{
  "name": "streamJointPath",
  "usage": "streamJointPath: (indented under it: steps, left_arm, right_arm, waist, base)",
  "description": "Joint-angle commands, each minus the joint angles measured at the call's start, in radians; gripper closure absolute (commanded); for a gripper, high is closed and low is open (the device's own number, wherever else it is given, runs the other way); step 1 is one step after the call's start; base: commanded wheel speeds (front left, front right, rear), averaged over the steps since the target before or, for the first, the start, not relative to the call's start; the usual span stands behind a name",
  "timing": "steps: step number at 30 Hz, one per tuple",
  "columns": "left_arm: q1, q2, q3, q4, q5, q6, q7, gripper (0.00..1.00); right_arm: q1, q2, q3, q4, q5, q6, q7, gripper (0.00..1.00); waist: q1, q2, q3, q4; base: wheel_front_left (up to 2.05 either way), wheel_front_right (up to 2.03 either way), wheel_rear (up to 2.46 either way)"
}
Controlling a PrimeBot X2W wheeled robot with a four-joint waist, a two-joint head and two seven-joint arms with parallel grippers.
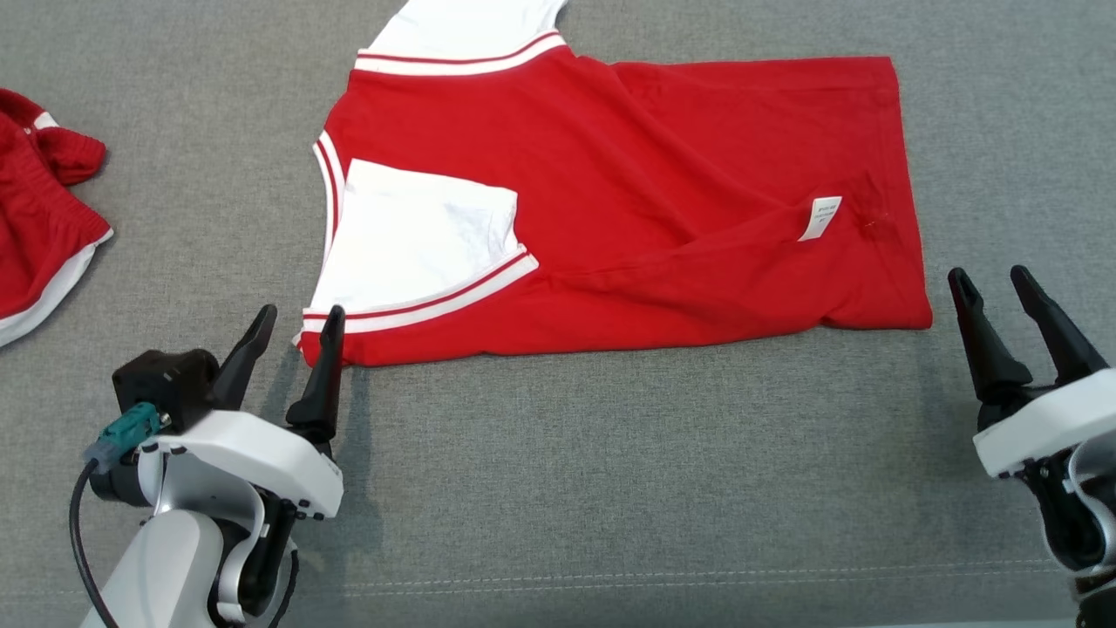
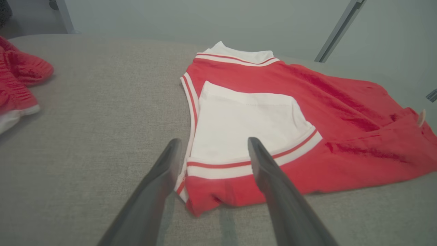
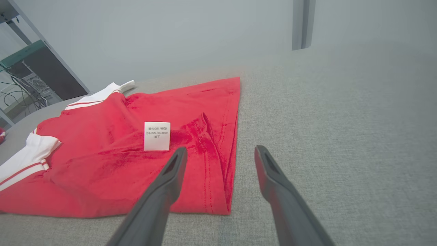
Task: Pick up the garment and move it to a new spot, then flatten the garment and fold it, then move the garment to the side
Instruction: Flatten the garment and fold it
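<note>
A red shirt (image 1: 628, 201) with white sleeves lay spread on a grey upholstered surface (image 1: 610, 453), to the right of a crumpled red garment (image 1: 35, 209) and well apart from it. One white sleeve (image 1: 418, 235) was folded in over the body at the end nearer that garment. A small care label (image 1: 820, 217) stood up from the cloth at the end farther from it.

Both of the robot's grippers stood wide open and held nothing. The left gripper (image 1: 300, 312) hung between the crumpled garment and the shirt, much closer to the shirt. Its fingers straddled the shirt's near corner, the one on the garment's side. Whether a fingertip touched the cloth could not be told. The right gripper (image 1: 989, 274) was at the shirt's opposite end, farthest from the crumpled garment. It sat just beside the near hem corner, both fingers over bare upholstery.

The shirt looked like light, soft knit that would sag and drape as soon as it was lifted. Loose creases across the body suggested the layers could slide over one another. The best holds were probably the two near corners, each pinched through every layer so the folded sleeve would not slip out. Lifted by a single point, the fold would likely come undone.
</note>
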Motion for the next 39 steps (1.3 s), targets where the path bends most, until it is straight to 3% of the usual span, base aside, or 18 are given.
streamJointPath:
  steps: [1,4,8,17,29,39]
  left_arm:
    - [0.002,0.028,0.033,-0.025,0.019,0.019,-0.012,0.0]
    - [0.029,0.029,0.032,-0.015,0.048,0.052,-0.037,0.0]
    - [0.069,0.03,0.029,0.001,0.055,0.065,-0.056,0.0]
    - [0.122,0.032,0.03,0.026,0.041,0.076,-0.054,0.0]
    - [0.043,0.036,0.01,0.093,0.025,0.046,-0.014,0.0]
    - [-0.104,0.019,-0.008,0.23,-0.009,-0.013,0.034,0.0]
  right_arm:
    - [0.038,0.008,-0.009,-0.024,-0.037,0.004,-0.035,0.0]
    - [0.088,0.077,-0.067,-0.017,-0.136,0.004,-0.101,0.0]
    - [0.154,0.158,-0.12,-0.02,-0.237,0.004,-0.141,0.0]
    - [0.218,0.24,-0.164,-0.025,-0.326,0.004,-0.138,0.0]
    - [0.142,0.239,-0.131,0.008,-0.332,0.004,-0.088,0.0]
    - [-0.106,0.192,0.01,0.239,-0.258,0.004,-0.012,0.0]
  waist:
    - [0.0,-0.0001,-0.022,-0.011]
    - [0.0,-0.0001,-0.052,-0.021]
    - [0.0,-0.0001,-0.095,-0.036]
    - [0.0,-0.0001,-0.139,-0.059]
    - [0.0,-0.0001,-0.127,-0.079]
    - [0.0,-0.0001,-0.063,-0.074]
  base:
    - [0.0,0.0,0.0]
    - [0.0,0.0,0.0]
    - [0.0,0.0,0.0]
    - [0.0,0.0,0.0]
    - [0.0,0.0,0.0]
    - [0.0,0.0,0.0]
